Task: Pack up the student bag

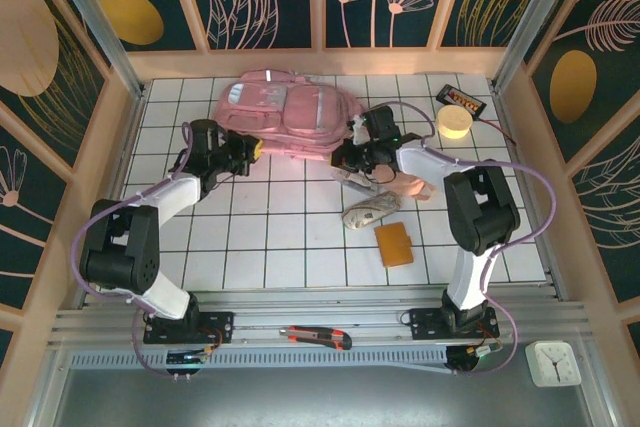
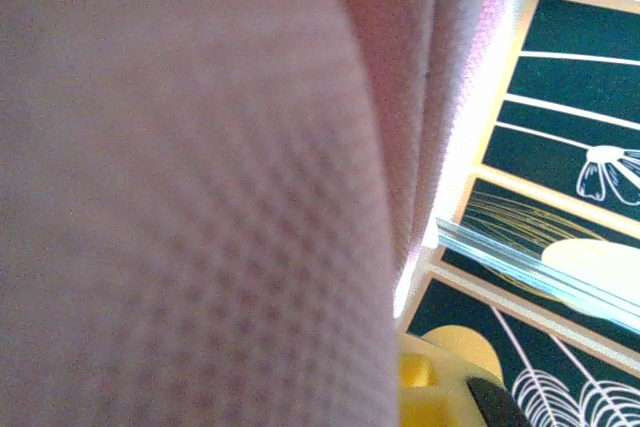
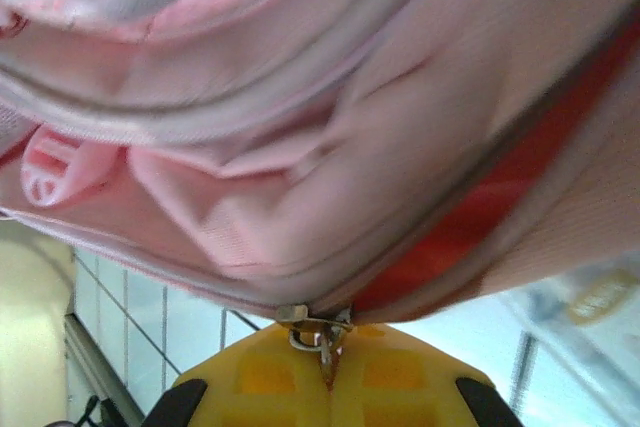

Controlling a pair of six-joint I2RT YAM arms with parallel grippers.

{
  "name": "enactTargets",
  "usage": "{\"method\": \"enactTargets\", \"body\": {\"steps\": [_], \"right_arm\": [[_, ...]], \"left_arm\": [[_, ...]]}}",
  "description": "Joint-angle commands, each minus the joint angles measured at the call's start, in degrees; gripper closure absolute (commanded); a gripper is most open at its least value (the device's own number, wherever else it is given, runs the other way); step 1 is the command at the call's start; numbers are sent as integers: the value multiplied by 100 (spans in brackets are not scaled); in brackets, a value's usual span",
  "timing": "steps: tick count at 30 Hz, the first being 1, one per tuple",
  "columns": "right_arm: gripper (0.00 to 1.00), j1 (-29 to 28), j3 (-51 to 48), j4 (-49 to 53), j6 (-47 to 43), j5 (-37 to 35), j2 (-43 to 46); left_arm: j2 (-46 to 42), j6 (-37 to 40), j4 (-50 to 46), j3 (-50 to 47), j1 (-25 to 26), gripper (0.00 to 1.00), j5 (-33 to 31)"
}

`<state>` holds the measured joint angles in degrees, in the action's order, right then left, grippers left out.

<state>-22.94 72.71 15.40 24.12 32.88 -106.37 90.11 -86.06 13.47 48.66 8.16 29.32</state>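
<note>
The student bag (image 1: 285, 112), a large pink backpack, lies at the back middle of the tiled table. My left gripper (image 1: 250, 150) is at the bag's near left edge, shut on its fabric. In the left wrist view the pink weave (image 2: 190, 197) lies right against the camera, and one yellow finger (image 2: 432, 392) peeks out beside it. My right gripper (image 1: 345, 155) is at the bag's near right side. Its yellow jaws (image 3: 327, 372) are shut on the metal zipper pull (image 3: 322, 332). The zipper line beside it gapes a little and shows red lining (image 3: 470, 237).
Near the right arm lie a pale pink pouch (image 1: 412, 187), a grey bundle (image 1: 370, 212) and an orange wallet (image 1: 394, 244). A yellow tape roll (image 1: 454, 123) and a black device (image 1: 462, 100) sit at the back right. A box cutter (image 1: 315, 337) lies on the front rail.
</note>
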Motion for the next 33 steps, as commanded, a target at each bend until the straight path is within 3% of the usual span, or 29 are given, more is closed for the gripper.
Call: {"method": "enactTargets", "body": {"steps": [1, 10, 18, 28, 33], "right_arm": [[100, 392, 375, 882, -519, -431, -215], [100, 742, 1260, 1607, -1189, -721, -854], [100, 195, 1548, 1683, -1568, -472, -913], [100, -804, 1754, 1076, -344, 164, -1014], [100, -1326, 2184, 1000, 97, 300, -1224]], "left_arm": [[-376, 382, 17, -49, -241, 100, 200], [-681, 888, -352, -564, -1123, 100, 401], [229, 1341, -305, 38, -1405, 100, 586], [1311, 2344, -1261, 1596, -1677, 47, 461], [895, 2753, -1924, 1534, -1692, 21, 192]]}}
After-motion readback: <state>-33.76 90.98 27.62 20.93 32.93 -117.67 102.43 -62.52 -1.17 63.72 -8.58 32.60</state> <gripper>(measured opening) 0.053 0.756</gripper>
